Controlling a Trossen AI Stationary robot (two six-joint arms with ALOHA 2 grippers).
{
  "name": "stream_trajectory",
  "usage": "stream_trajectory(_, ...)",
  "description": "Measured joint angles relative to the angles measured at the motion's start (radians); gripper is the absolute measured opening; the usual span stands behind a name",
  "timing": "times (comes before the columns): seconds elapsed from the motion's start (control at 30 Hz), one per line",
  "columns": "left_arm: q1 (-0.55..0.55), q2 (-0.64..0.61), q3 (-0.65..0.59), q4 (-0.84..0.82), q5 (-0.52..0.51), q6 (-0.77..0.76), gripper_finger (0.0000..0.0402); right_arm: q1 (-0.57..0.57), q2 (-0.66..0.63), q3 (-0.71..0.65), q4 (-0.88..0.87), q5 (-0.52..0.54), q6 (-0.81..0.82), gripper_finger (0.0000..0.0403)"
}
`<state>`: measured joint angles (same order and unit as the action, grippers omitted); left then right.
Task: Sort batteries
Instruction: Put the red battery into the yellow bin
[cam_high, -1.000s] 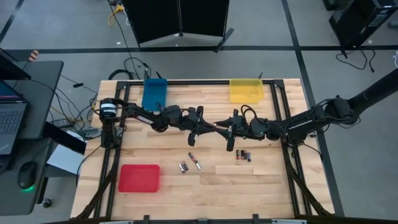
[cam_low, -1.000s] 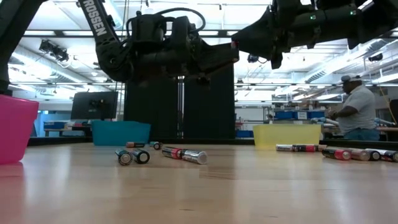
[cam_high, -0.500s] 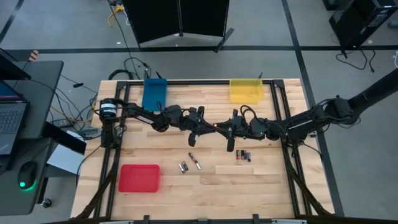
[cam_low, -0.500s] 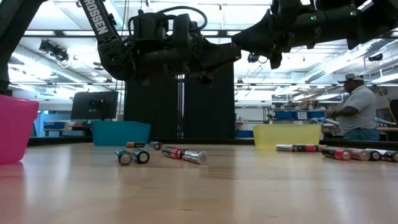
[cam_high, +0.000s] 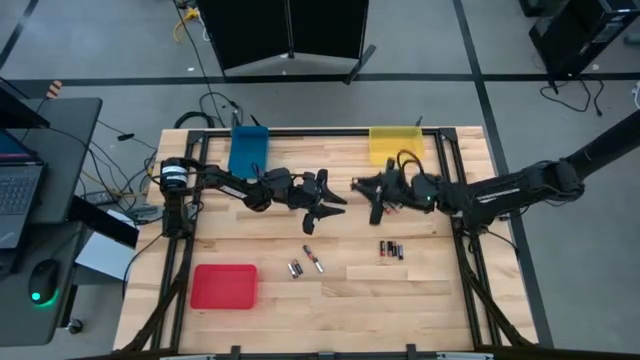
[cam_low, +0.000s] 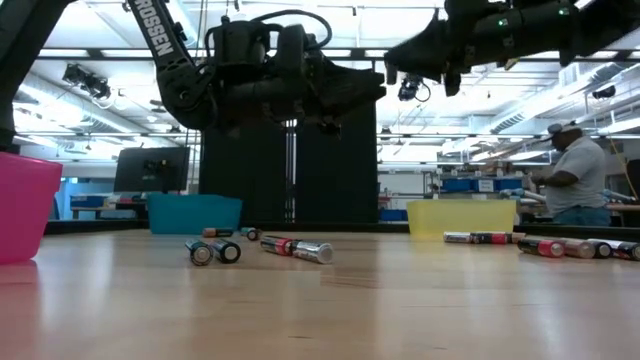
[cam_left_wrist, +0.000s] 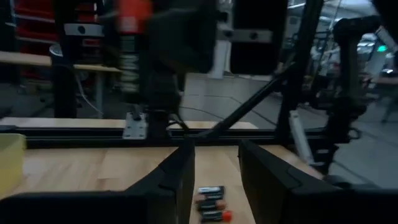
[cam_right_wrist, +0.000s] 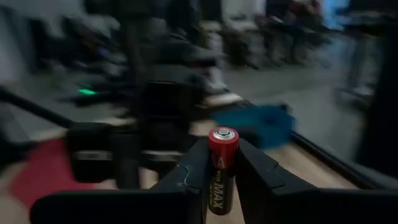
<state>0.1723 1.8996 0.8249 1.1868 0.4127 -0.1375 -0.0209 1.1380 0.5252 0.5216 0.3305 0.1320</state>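
Observation:
My right gripper (cam_high: 360, 186) hovers above the table's middle, near the yellow tray (cam_high: 396, 144), and is shut on a red-ended battery (cam_right_wrist: 222, 155). My left gripper (cam_high: 334, 203) hangs open just to its left, at about the same height, holding nothing. More batteries lie on their sides on the wood: a row (cam_high: 390, 250) near the right gripper, a pair (cam_high: 295, 268) and two end to end nearer the front. The left wrist view looks past the open fingers (cam_left_wrist: 185, 163) down at the row of batteries (cam_left_wrist: 211, 202). My right gripper pinches the battery's body (cam_right_wrist: 221, 180) between its two fingers. The battery lies along the fingers, and its red end (cam_right_wrist: 223, 135) points back toward the wrist camera. It is lifted clear of the table.
A blue tray (cam_high: 248, 150) stands at the far left, the yellow tray at the far right, a red tray (cam_high: 224, 285) at the near left. In the low view the red tray's wall (cam_low: 25, 205) shows at the left. A person (cam_low: 575, 180) stands in the room behind.
My right gripper has drawn away from the left gripper, moving toward the table's far edge and the yellow tray, rising a little and turning. The battery has gone with it. My left gripper has stayed about where it was.

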Motion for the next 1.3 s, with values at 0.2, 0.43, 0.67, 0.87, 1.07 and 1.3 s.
stream_trajectory(0.2,0.012,0.000,-0.040,0.032,-0.019,0.033,0.0133,-0.184,-0.017,0.211,-0.562,0.070,0.094,0.0064)
stream_trajectory(0.43,0.015,0.000,-0.083,0.113,-0.025,0.031,0.0132,-0.460,0.143,0.444,-1.057,0.005,0.156,0.0064)
stream_trajectory(0.67,0.018,0.000,-0.097,0.127,-0.025,0.030,0.0132,-0.669,0.334,0.515,-1.134,-0.116,0.114,0.0064)
stream_trajectory(0.87,0.018,0.000,-0.097,0.127,-0.025,0.029,0.0132,-0.788,0.488,0.571,-1.160,-0.159,0.076,0.0064)
stream_trajectory(1.07,0.018,0.000,-0.097,0.127,-0.025,0.029,0.0132,-0.856,0.606,0.626,-1.182,-0.176,0.049,0.0064)
stream_trajectory(1.3,0.018,0.000,-0.097,0.127,-0.025,0.029,0.0132,-0.895,0.691,0.641,-1.195,-0.198,0.033,0.0064)
